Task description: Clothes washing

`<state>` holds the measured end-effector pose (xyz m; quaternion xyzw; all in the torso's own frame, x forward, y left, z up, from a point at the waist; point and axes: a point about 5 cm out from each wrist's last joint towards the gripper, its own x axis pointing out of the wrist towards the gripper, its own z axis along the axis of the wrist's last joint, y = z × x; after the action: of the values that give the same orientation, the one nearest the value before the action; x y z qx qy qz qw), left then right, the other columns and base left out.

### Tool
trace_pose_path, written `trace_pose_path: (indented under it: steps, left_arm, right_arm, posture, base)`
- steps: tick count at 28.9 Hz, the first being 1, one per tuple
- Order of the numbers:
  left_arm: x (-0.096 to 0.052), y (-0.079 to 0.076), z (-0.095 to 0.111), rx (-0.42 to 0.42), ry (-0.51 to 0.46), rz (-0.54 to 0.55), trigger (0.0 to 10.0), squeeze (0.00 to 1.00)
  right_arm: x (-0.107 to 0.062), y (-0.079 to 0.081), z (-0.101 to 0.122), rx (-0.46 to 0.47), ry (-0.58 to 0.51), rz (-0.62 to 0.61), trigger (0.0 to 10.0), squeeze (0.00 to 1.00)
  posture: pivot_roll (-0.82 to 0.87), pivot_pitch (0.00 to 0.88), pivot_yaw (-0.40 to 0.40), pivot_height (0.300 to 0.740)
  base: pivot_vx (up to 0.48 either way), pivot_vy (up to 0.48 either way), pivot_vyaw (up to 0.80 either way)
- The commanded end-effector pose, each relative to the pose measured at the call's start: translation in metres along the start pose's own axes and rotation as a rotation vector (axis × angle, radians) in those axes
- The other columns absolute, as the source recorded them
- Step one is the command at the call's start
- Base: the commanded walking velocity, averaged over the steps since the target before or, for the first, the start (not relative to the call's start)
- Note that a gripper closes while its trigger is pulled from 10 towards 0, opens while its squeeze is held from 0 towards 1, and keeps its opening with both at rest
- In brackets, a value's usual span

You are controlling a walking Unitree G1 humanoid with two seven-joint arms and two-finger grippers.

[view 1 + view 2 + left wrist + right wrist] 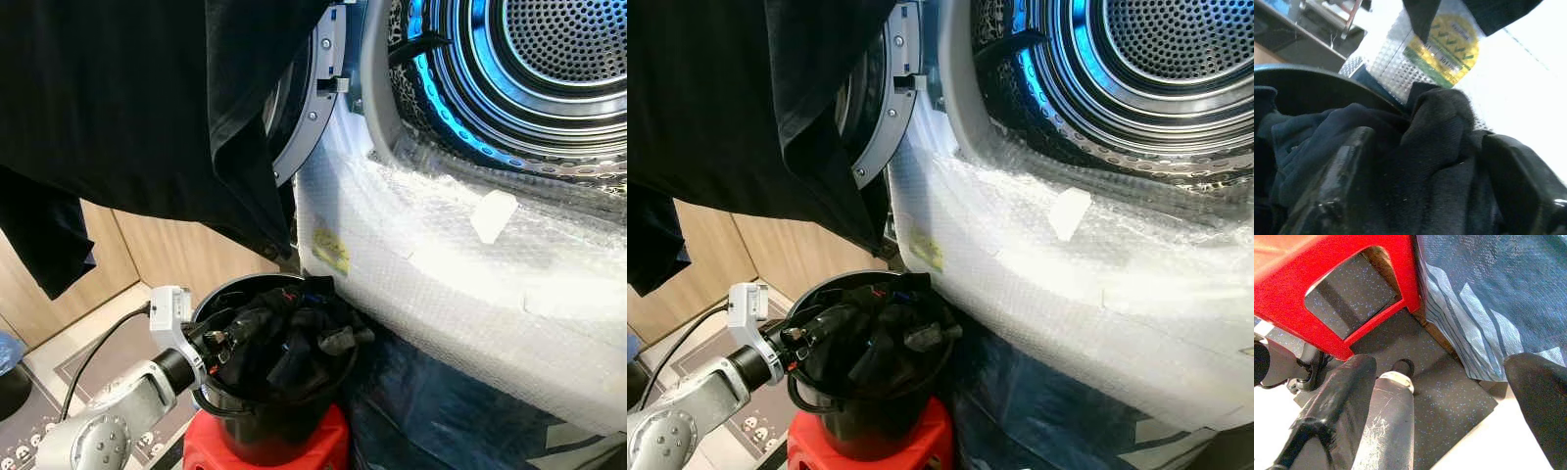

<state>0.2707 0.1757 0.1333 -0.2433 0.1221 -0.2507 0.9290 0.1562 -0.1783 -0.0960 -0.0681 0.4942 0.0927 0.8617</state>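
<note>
A black bucket (211, 403) full of dark clothes (284, 338) stands on a red stool (323, 446) below the washer. My left gripper (217, 345) reaches in over the bucket's near rim. In the left wrist view its fingers (1342, 171) are spread wide and pushed into the clothes (1435, 142), open with dark cloth bunched between them. The washer drum (549, 59) gapes at the upper right, lit blue inside. A large black garment (127, 108) hangs over the washer door (309, 108). My right gripper (1449, 396) hangs low by the stool's leg (1327, 269), open, holding nothing.
Bubble wrap (460, 264) with a yellow sticker (331, 252) covers the washer front. Blue plastic sheeting (441, 411) lies below it, right of the stool. A grey cylinder (1388, 426) stands on the dark speckled mat (1449, 396). Wooden panels (157, 245) are behind the bucket.
</note>
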Motion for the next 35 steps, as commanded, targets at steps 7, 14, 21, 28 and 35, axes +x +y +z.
trace_pose_path:
  steps: [7, 14, 21, 28, 35]
  left_arm:
    - [0.002, 0.005, 0.001, 0.01, 0.052, 0.003, 0.0, 0.0]
    - [0.002, 0.007, 0.001, -0.001, 0.078, -0.01, 0.0, 0.0]
    - [0.002, 0.008, -0.001, 0.006, 0.098, -0.02, 0.0, 0.0]
    - [0.002, 0.008, -0.001, 0.003, 0.101, -0.027, 0.0, 0.0]
    - [0.001, 0.009, 0.0, 0.007, 0.095, -0.02, 0.0, 0.0]
  right_arm:
    - [-0.001, -0.003, -0.002, 0.014, 0.002, -0.017, 10.0, 0.0]
    - [-0.002, -0.005, -0.006, 0.017, 0.012, -0.022, 10.0, 0.0]
    - [-0.003, -0.007, -0.009, 0.021, 0.022, -0.033, 10.0, 0.0]
    - [-0.004, -0.008, -0.014, 0.023, 0.032, -0.037, 10.0, 0.0]
    - [-0.004, -0.007, -0.015, 0.027, 0.037, -0.037, 10.0, 0.0]
  posture:
    - [0.07, 0.0, -0.026, 0.74]
    - [0.06, 0.0, -0.024, 0.74]
    - [0.06, 0.0, -0.023, 0.74]
    - [0.06, 0.0, -0.022, 0.74]
    - [0.06, 0.0, -0.019, 0.74]
  base:
    - [0.0, 0.0, 0.0]
    - [0.0, 0.0, 0.0]
    - [0.0, 0.0, 0.0]
    - [0.0, 0.0, 0.0]
    - [0.0, 0.0, 0.0]
